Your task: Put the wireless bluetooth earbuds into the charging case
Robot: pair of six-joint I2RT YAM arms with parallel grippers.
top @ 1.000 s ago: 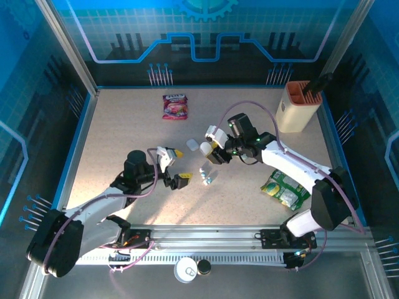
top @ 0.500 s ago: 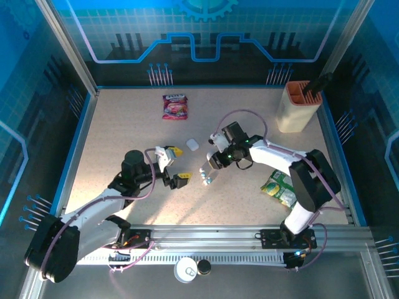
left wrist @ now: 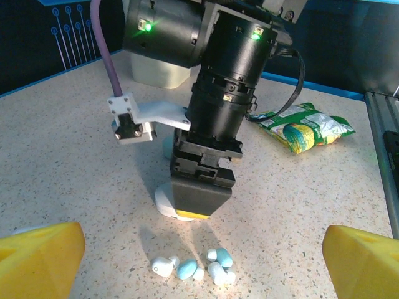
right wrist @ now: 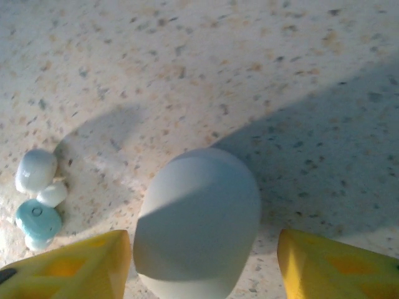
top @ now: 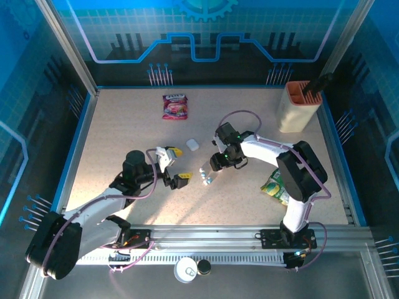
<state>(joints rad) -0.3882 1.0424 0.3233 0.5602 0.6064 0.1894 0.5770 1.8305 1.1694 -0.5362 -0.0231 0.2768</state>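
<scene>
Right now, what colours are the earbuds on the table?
The earbuds are white and pale blue; best seen in the left wrist view.

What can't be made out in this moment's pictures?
Charging case: mostly covered by the right end effector in the left wrist view, cut by the bottom edge in the right wrist view; open or closed unclear.
Earbuds: clumped in the left wrist view, specks in the top view; count unclear.
</scene>
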